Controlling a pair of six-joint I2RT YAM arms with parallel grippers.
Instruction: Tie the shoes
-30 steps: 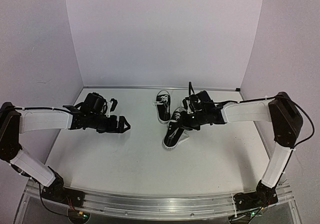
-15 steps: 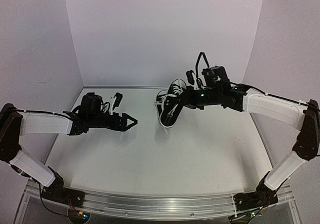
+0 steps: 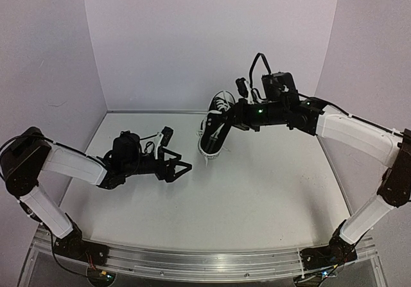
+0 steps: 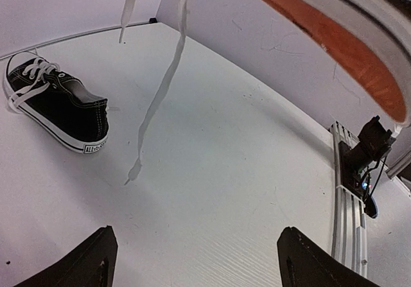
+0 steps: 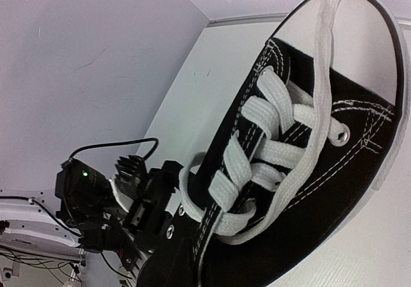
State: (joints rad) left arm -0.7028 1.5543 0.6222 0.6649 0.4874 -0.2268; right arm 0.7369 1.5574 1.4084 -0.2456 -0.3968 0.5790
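**Item 1. Left claw** (image 3: pixel 180 170). Nearest to the arm bases, in front of and to the left of the lifted shoe, low over the surface (image 3: pixel 257 197). Its fingers are spread wide and it holds nothing.

**Item 2. Lifted shoe** (image 3: pixel 216 128). Landmark. A black canvas sneaker held in the air and tipped steeply, its sole (image 4: pixel 334 30) showing to the left wrist camera. It is not tied.

**Item 3. Loose laces** (image 4: pixel 160 94). Two white strands hang straight down from the lifted shoe. The longer one reaches about as far as the surface, but contact cannot be told.

**Item 4. Right claw** (image 3: pixel 239 117). Directly right of the lifted shoe and clamped tight on it. The exact grip point is hidden.

**Item 5. Resting shoe** (image 4: pixel 61 110). Behind and below the lifted shoe, upright on the surface, with its laces lying slack.

**Containers.** None in view.

**Step in hand (judged).** One shoe appears to be held up so that its laces dangle for the free claw. No knot has been started on either shoe.

**Next move (judged).** The left claw must rise toward one hanging strand and close on it. The strand is thin and limp and may swing, so the claw must line up closely.
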